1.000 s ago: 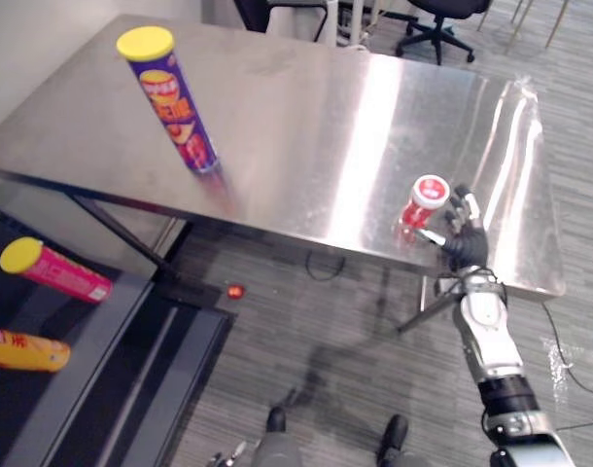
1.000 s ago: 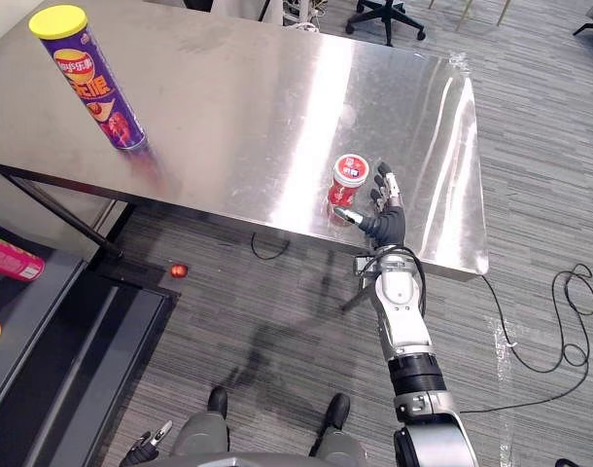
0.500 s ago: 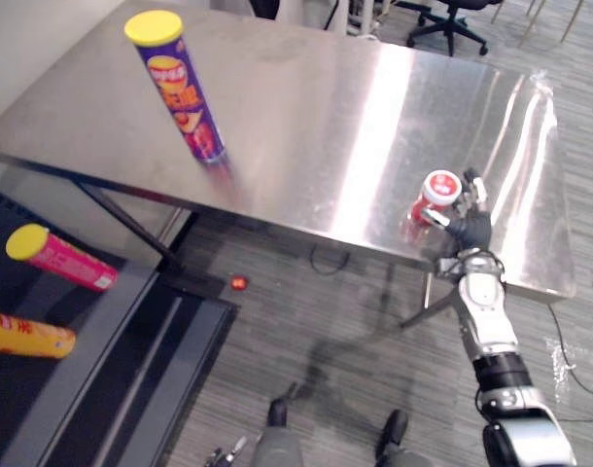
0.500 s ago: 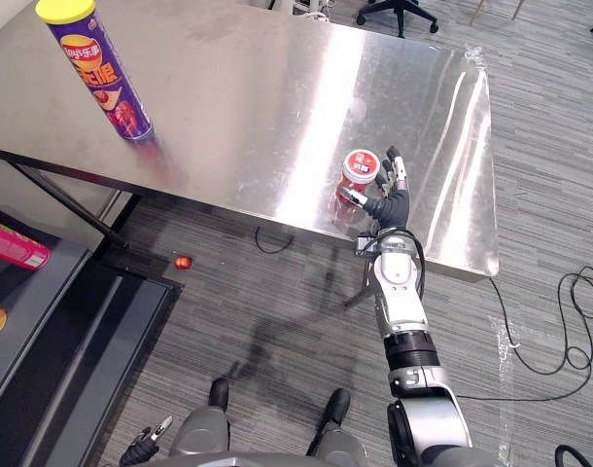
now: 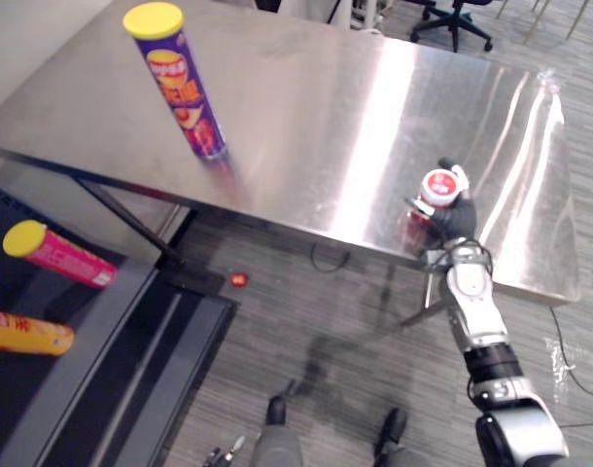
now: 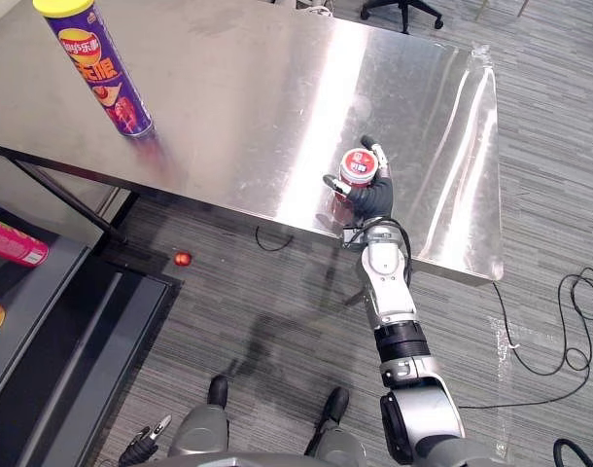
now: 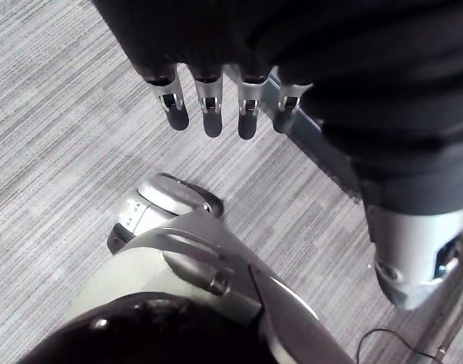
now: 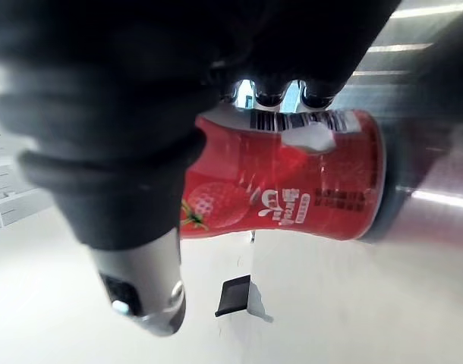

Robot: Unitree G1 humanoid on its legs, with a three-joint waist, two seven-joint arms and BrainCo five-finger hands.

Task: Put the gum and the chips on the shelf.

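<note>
Bare table was left open on the far side and to the left of the right hand, which was closed round the gum can. Well to its left, the upright chips can was stood in the way. On the shelf, lower left, room was taken by 2 things stood upright, a pink can and a yellow can.

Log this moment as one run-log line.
right hand: round gum tub on table | left hand: open, idle | chips can: upright on table

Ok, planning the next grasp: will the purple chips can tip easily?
Probably: the chips can stands upright, tall and narrow, so a high push may topple it. Being round, it would likely roll on the steel table.
</note>
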